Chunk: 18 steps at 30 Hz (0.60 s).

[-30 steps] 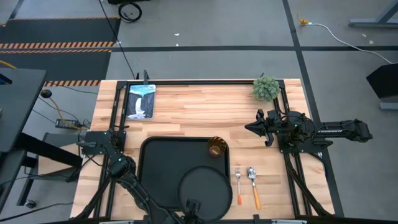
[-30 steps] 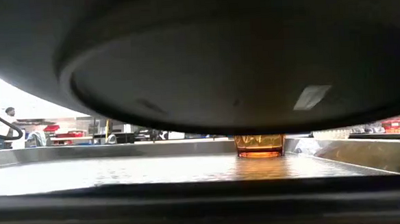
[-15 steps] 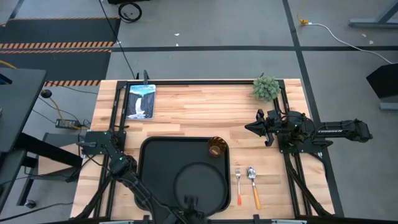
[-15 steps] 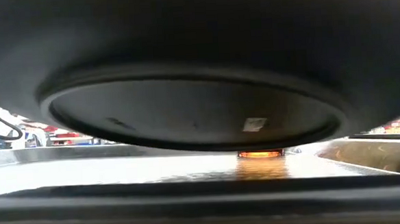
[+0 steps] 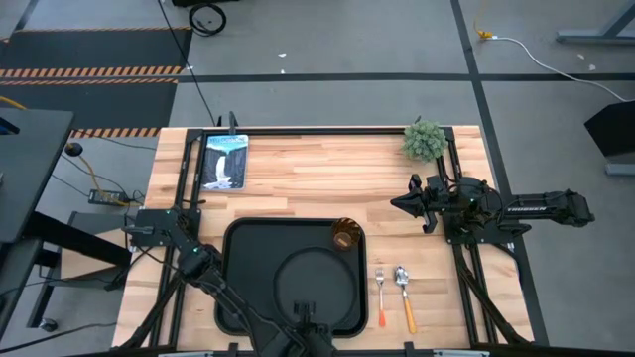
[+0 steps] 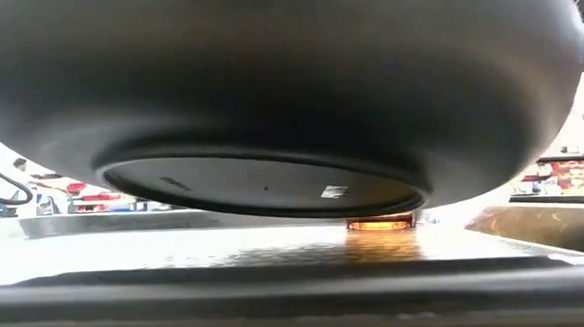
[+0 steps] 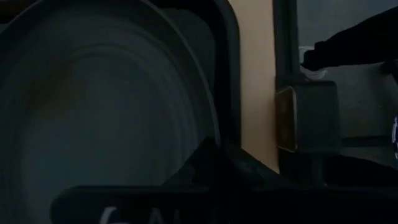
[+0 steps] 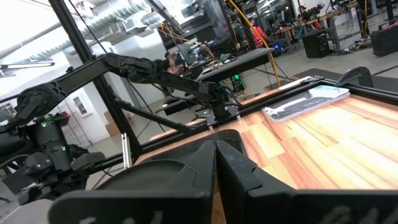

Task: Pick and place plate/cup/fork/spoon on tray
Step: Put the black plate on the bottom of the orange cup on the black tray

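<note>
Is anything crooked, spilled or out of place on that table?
Only the plate: the left gripper holds it by its near edge, tilted above the tray, not lying flat. The cup stands upright in the tray's corner; fork and spoon lie side by side. Nothing spilled.

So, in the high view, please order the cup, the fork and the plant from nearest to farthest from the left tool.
From the left tool, holding the plate over the tray:
1. Fork, right of the tray.
2. Cup, tray's far right corner.
3. Plant, table's far right corner.
</note>
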Available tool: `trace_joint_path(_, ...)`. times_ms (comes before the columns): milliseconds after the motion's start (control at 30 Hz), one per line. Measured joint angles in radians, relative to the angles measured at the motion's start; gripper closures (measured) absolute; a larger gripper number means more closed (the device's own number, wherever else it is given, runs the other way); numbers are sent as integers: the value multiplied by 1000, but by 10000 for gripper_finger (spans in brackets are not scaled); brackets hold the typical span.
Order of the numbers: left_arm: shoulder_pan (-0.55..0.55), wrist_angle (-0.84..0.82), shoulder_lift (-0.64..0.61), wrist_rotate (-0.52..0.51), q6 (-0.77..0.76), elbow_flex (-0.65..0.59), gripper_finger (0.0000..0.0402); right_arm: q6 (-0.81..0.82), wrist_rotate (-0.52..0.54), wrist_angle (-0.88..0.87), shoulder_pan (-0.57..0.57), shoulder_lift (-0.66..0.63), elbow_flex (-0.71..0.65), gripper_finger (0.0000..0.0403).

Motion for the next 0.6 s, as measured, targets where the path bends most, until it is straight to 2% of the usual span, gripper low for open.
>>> trace_joint_path(600,31,2,0,39,0,0,375,0,0,0,0,0,0,383)
